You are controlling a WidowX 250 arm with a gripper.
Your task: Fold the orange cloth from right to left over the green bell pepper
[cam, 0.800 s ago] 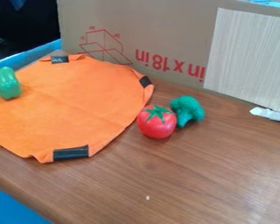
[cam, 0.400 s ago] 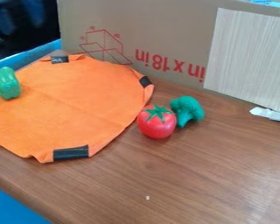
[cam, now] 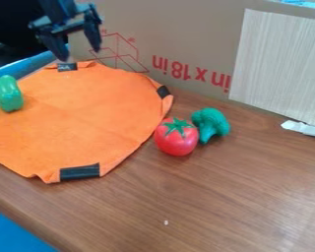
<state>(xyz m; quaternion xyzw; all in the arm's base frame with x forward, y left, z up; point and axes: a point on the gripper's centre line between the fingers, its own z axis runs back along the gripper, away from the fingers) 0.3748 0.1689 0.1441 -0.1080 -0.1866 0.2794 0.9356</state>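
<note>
At the left edge of the frame, a green bell pepper [cam: 7,93] lies on an orange cloth [cam: 81,118], which spreads over the left part of the worktop [cam: 232,197]; a blue surface [cam: 12,234] shows in the lower left corner. In the upper left, the black hand [cam: 80,53] hangs with its two fingers wide apart and nothing between them, its tips just above the cloth's far corner in the picture, where a black patch [cam: 67,66] sits. Near the middle, just off the cloth's right edge, a red tomato [cam: 176,138] with a green star-shaped top stands on the wood, and right beside it on the right is a green broccoli piece [cam: 211,124]. Behind them a cardboard sheet [cam: 180,24] stands upright, with a pale wood-grained panel [cam: 278,64] against it in the upper right and a white scrap [cam: 303,129] at the panel's foot. As for progress, nothing is in the hand's grasp: the pepper is on the cloth, the other two vegetables off it, and how much is left cannot be judged from that. Against the earlier frame, the hand has come into the upper left, while the pepper, tomato, broccoli and cloth look unmoved.
</note>
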